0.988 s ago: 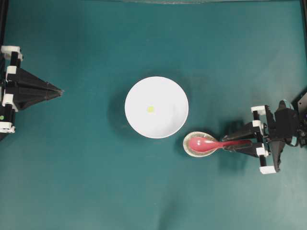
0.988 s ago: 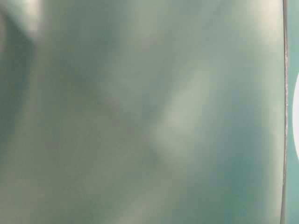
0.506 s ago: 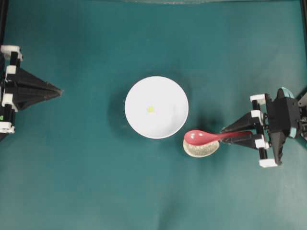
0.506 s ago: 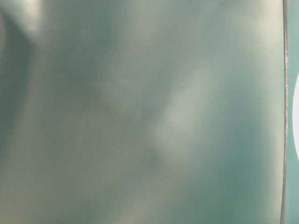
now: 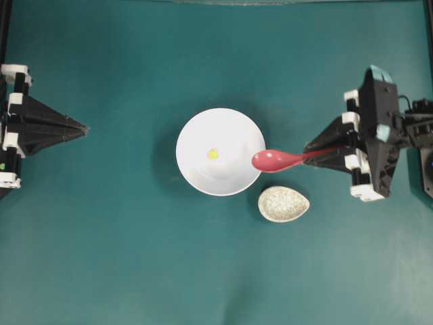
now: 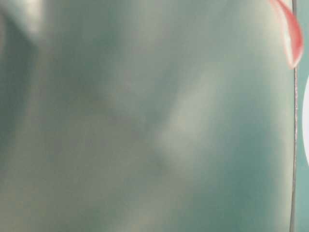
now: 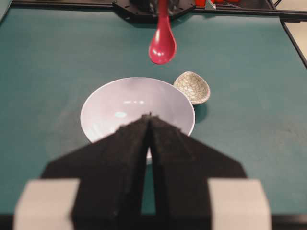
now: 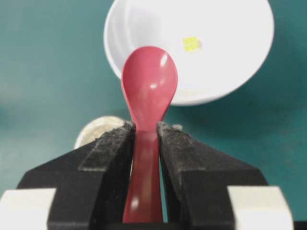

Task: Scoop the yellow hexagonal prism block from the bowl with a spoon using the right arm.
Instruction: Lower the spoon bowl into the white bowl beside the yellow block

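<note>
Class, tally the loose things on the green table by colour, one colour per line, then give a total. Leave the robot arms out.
White: 1, the bowl
Yellow: 1, the hexagonal prism block
Pink-red: 1, the spoon
Speckled beige: 1, the spoon rest
Total: 4

A teal desk spreads evenly lit, with black framing running along its far edge.
</note>
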Available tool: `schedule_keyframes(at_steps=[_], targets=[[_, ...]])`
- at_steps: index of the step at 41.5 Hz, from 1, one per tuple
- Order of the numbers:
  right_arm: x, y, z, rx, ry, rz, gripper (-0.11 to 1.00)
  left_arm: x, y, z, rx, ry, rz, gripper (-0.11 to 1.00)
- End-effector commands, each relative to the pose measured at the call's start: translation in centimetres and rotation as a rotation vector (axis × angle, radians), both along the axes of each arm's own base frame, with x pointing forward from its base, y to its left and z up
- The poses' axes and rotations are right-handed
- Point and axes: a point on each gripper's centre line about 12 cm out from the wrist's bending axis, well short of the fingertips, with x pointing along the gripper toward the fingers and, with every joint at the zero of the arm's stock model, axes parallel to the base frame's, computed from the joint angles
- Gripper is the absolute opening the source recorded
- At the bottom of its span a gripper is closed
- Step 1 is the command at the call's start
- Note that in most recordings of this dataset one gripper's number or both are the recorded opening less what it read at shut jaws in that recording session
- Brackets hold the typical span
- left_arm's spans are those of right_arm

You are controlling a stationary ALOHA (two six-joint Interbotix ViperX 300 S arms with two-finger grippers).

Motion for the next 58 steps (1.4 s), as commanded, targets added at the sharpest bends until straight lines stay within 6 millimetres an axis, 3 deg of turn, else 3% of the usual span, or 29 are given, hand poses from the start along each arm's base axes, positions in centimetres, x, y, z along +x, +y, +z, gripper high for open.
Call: schedule_keyframes(at_steps=[1,10,32,58], targets=[[0.9,-0.8,1.8,-0.010,-0.004,-0.006,0.24,0.2,0.0,0.4,0.002,-0.011,0.001,0.01],[2.8,-2.4,3.0,-0.021,0.065,-0.020,0.24,0.2,0.0,0.4,0.003,-0.011,0.001,0.01],[9.2,-3.6,1.3,0.050,0.411,0.059,0.24,0.3,0.0,0.3,0.006,-0.005,0.000,0.01],[11.2,-4.1,-2.0,0.054,0.520,0.065,0.24,0.3,0.0,0.4,0.006,-0.008,0.000,0.01]])
